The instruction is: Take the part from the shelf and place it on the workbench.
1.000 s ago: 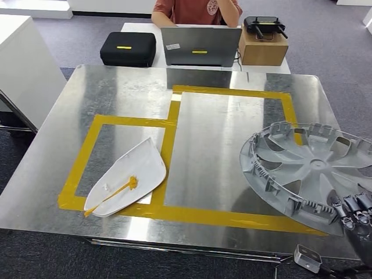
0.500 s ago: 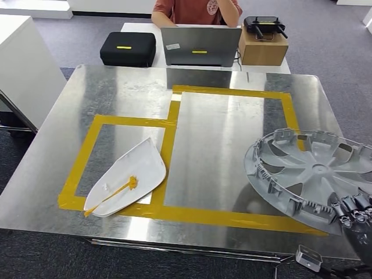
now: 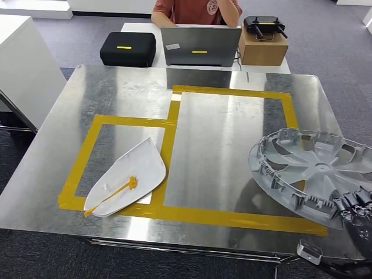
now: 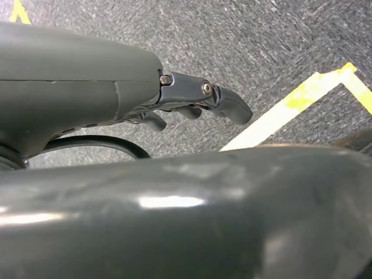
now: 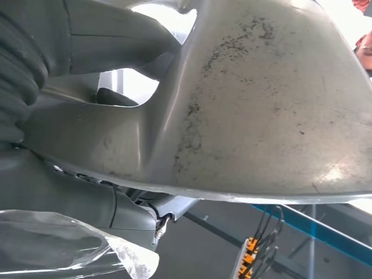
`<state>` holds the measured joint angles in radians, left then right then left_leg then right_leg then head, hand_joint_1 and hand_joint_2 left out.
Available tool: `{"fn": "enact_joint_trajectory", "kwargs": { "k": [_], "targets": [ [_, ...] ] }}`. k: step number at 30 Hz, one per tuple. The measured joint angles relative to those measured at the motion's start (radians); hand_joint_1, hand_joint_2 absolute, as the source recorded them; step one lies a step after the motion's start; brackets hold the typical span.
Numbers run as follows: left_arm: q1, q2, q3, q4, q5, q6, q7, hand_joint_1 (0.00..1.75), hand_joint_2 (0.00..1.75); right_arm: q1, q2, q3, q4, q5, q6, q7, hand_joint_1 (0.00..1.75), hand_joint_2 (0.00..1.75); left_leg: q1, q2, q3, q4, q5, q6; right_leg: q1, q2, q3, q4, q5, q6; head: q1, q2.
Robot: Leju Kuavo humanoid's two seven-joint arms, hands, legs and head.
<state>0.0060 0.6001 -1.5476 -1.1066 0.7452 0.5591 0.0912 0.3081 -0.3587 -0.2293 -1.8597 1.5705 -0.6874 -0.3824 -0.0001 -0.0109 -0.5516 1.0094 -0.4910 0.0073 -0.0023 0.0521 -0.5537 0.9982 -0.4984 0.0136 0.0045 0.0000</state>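
1. While the right hand (image 3: 356, 204) gripped its near rim, the grey plastic wheel cover (image 3: 314, 174) hung tilted over the right near corner of the shiny metal workbench (image 3: 210, 145).
2. Left of it, a white teardrop-shaped panel (image 3: 127, 174) lay on yellow tape (image 3: 171, 125).
3. The left hand (image 4: 193, 99) held nothing, its fingers loosely extended above grey carpet (image 4: 263, 35).

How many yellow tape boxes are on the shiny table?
2: a smaller tape box on the table's left around the white part, and a bigger one beside it, partly hidden by the wheel cover.
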Motion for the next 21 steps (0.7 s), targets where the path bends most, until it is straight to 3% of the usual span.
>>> {"fn": "enact_joint_trajectory", "kwargs": {
  "k": [12,21],
  "targets": [
    [-0.002,0.000,0.000,0.000,-0.054,0.016,0.034,0.00,0.00,-0.096,0.006,0.213,0.065,0.000,0.000,0.255,1.75,1.75,0.000,0.000,0.000,0.000,0.000,0.000,0.000,0.000,0.000,0.001,0.000,0.000,0.000,0.000],
    [-0.003,-0.007,0.000,-0.011,-0.110,0.052,0.103,0.00,0.00,-0.177,-0.014,0.403,0.104,0.000,0.000,0.354,1.75,1.75,0.000,0.000,-0.001,0.000,0.000,0.000,0.000,0.000,0.000,0.001,0.000,0.000,0.000,0.000]
  ]
}}
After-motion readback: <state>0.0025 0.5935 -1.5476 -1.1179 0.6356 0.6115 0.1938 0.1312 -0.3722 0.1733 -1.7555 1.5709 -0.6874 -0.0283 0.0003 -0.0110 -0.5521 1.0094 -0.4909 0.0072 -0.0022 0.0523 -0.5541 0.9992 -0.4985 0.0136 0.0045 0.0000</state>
